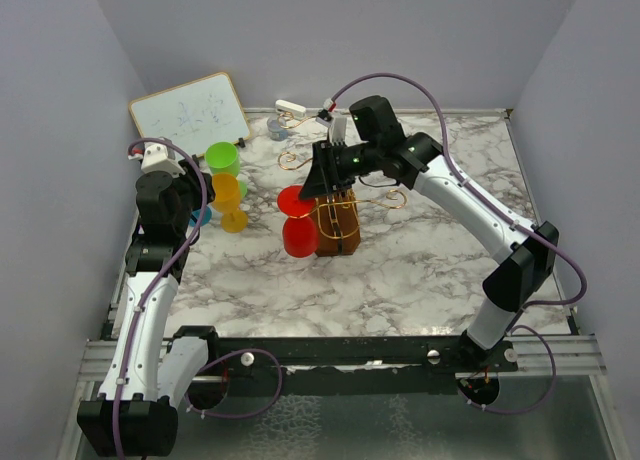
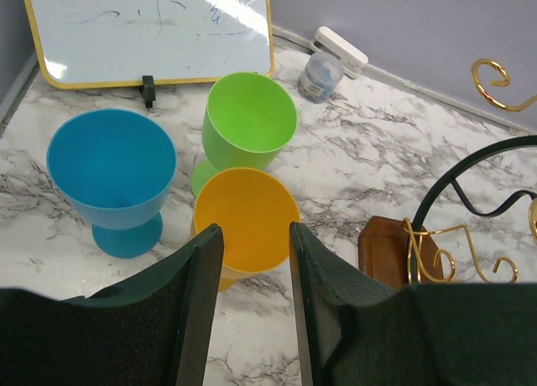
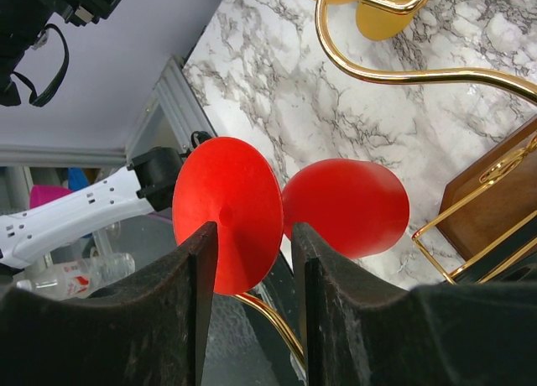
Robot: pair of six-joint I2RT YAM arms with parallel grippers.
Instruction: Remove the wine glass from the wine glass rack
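Near the middle of the counter (image 1: 420, 270): rack (image 1: 337, 235), a brown block base with thin gold wire rising from it and curling out toward 12 and 3 o'clock.

At 9 o'clock of that base, just beside it: red glass (image 1: 298, 220). Hangs inverted, foot up and bowl mouth down, long axis close to upright. Seen from the right wrist, turns its flat round foot straight toward the camera, with the bowl behind and off toward 3 o'clock, and a gold wire passing under the foot. Sits against the wire frame, the exact hook hidden. Contact between bowl rim and counter: cannot tell.

Right gripper (image 1: 312, 188): reaches in from 2 o'clock over the top of the rack, level with the foot of the red glass. Released, jaws apart, the red foot showing through the gap and spreading past the inner edge of one finger (image 3: 197, 302). No clamp on foot or stem visible.

Left gripper (image 2: 252, 228): at 9 o'clock of the counter, well apart from the rack. Released too, jaws apart, nothing between them. Looks onto three more, all upright, mouths up: orange glass (image 2: 247, 222) straight ahead, blue glass (image 2: 112, 172) at 10 o'clock of it, green glass (image 2: 249, 122) at 12 o'clock, touching or nearly touching the orange.

At 11 o'clock of the counter: board (image 1: 188, 108), propped up. At 12 o'clock, near the back wall: small tub (image 1: 278, 128).
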